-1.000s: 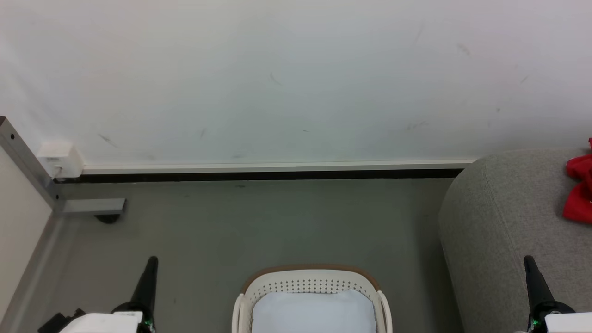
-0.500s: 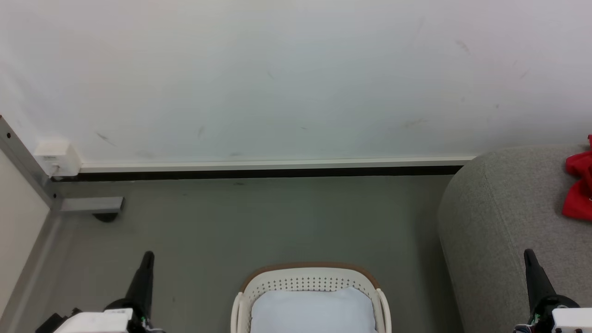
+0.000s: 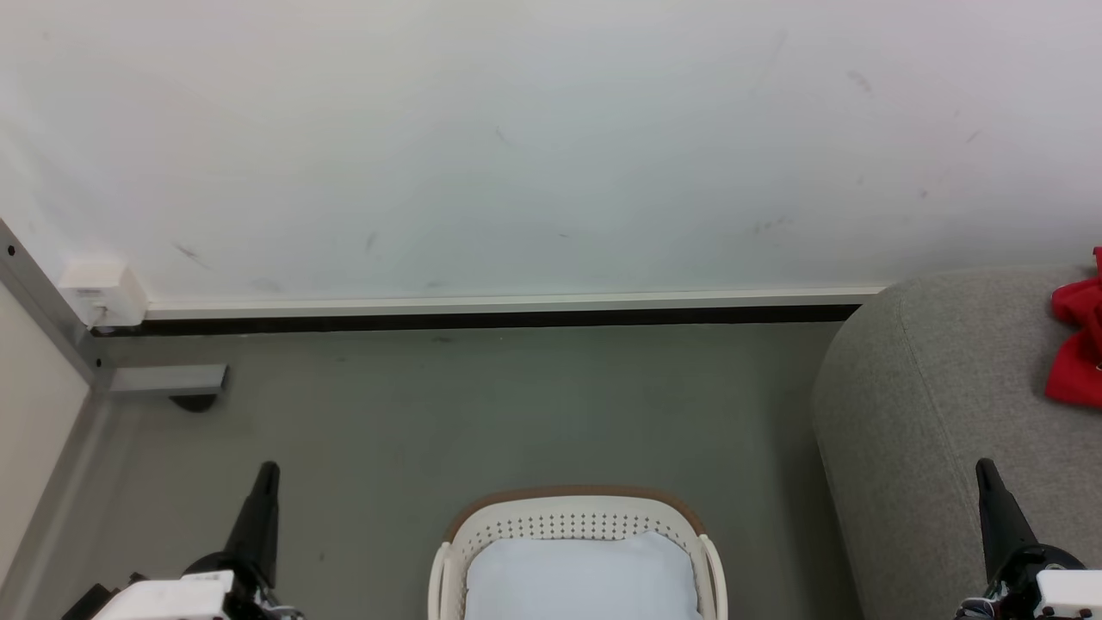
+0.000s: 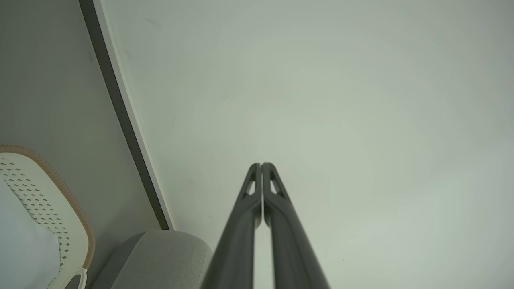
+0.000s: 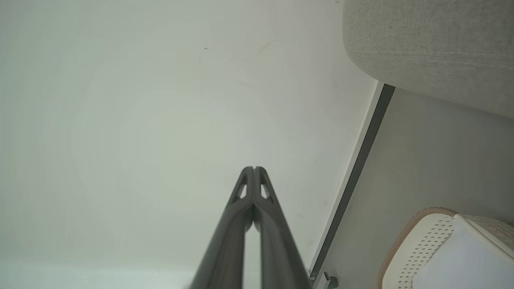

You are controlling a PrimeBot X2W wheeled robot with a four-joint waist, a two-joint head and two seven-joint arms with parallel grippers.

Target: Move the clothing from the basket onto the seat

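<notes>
Our left gripper (image 3: 268, 472) has its fingers pressed together and holds nothing, low left against the floor (image 3: 516, 405). Our right gripper (image 3: 985, 470) is likewise closed and empty, low right against the seat (image 3: 930, 405). Between them is the basket (image 3: 572, 498), with a pale pad (image 3: 581, 577) lying inside. The clothing (image 3: 1076, 362) lies on the seat at the far right, cut off by the frame edge and well apart from the basket.
</notes>
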